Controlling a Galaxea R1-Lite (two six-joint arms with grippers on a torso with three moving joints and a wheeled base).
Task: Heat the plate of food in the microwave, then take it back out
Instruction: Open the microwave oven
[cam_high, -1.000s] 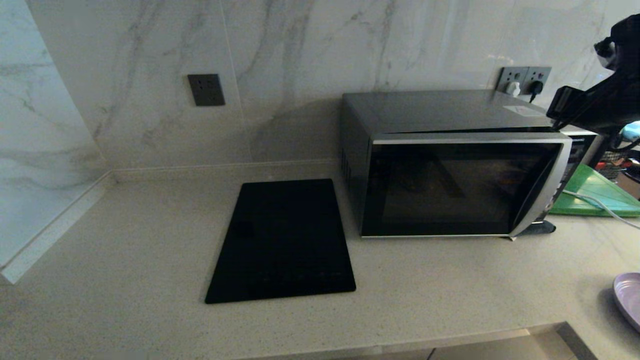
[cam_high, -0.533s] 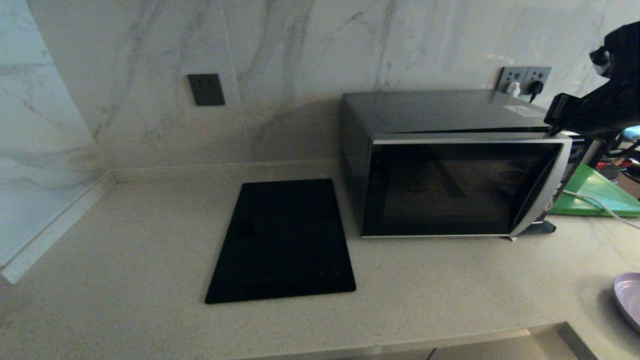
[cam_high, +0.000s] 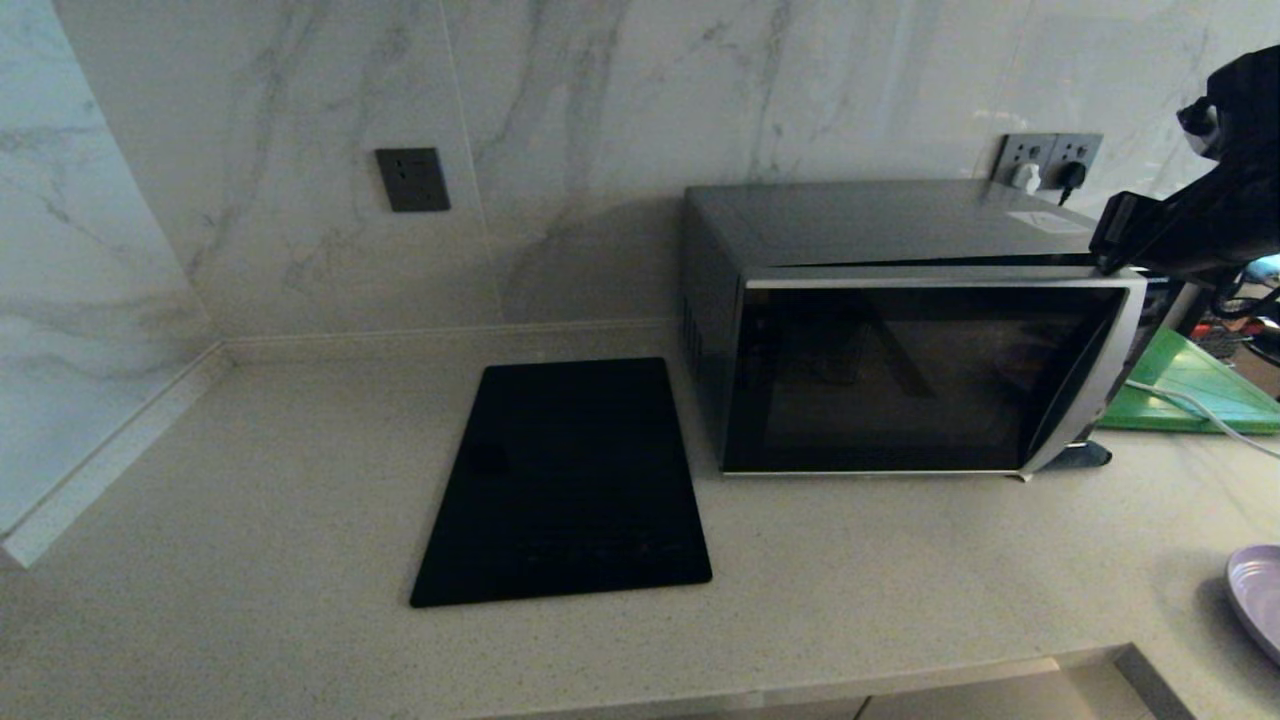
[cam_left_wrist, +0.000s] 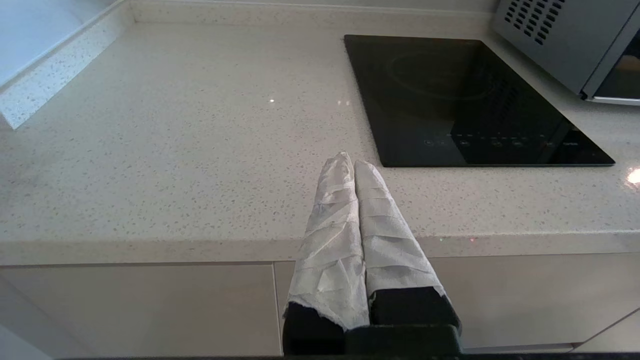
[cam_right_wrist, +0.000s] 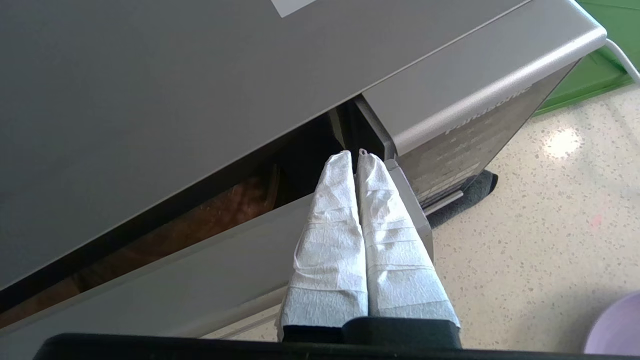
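A silver-grey microwave (cam_high: 900, 330) with a dark glass door slightly ajar stands on the table (cam_high: 250, 500). The right gripper (cam_right_wrist: 354, 156), jaws together, reaches into the gap at the door's top right corner. The left gripper (cam_left_wrist: 348, 161), jaws together, hangs before the table's front edge. 1 lilac plate (cam_high: 1258, 595) lies at the table's right edge.

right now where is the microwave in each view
Head view: the microwave stands right of centre, door ajar.
Left wrist view: only a vented corner at the upper right edge.
Right wrist view: its top fills the upper left, shut right gripper at the door gap.
Shared landmark: the black cooktop, absent from the right wrist view.
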